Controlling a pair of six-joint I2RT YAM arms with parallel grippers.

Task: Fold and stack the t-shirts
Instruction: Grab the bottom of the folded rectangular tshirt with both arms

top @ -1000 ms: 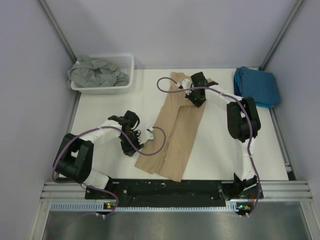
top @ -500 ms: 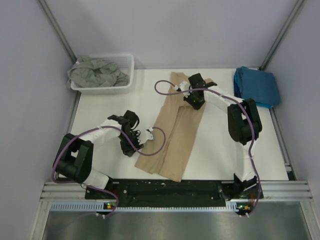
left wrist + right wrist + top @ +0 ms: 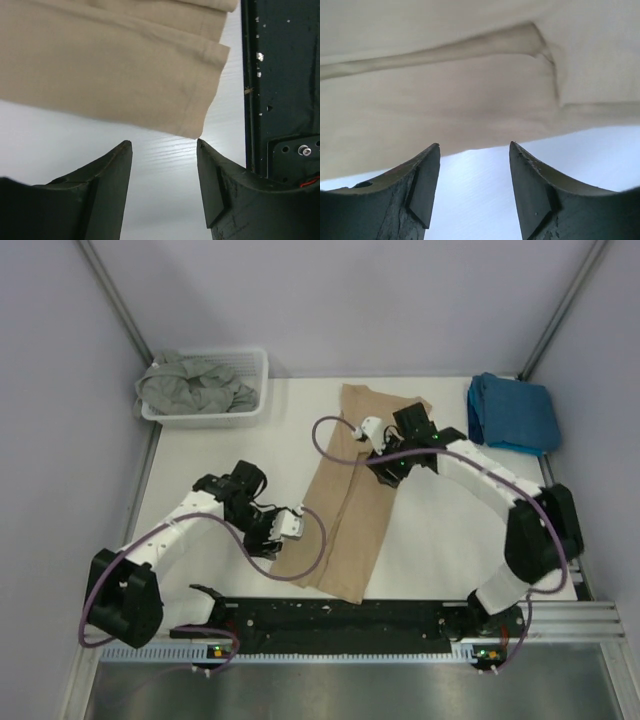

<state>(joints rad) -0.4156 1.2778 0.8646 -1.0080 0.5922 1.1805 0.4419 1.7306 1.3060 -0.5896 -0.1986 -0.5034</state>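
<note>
Both arms stand differently from a second ago: the right pincer (image 3: 385, 470) is now nearer along the tan t-shirt (image 3: 350, 510), its elbow swung out toward the right edge of the tabletop (image 3: 440, 540), and the left pincer (image 3: 272, 545) sits higher, over nearly the same spot. The tan t-shirt lies at the centre of the tabletop, already folded lengthwise into a long strip running from the far edge to the near edge. Both pincers are released and grasp nothing: each wrist view shows spread jaws over bare tabletop, with cloth just ahead. Judged step: crosswise folding of the strip. The next move calls for the left pincer (image 3: 162, 145) to close on the near hem corner and the right pincer (image 3: 474, 147) to take the other near corner without dragging the layers apart. The teal t-shirt (image 3: 512, 412) lies folded at the far right corner, and the grey-green t-shirt (image 3: 195, 385) is crumpled in the basket (image 3: 255, 365) at the far left corner. Hard to make out: the fingertips from above, part of the strip's far end behind the right arm, and the number of layers.
</note>
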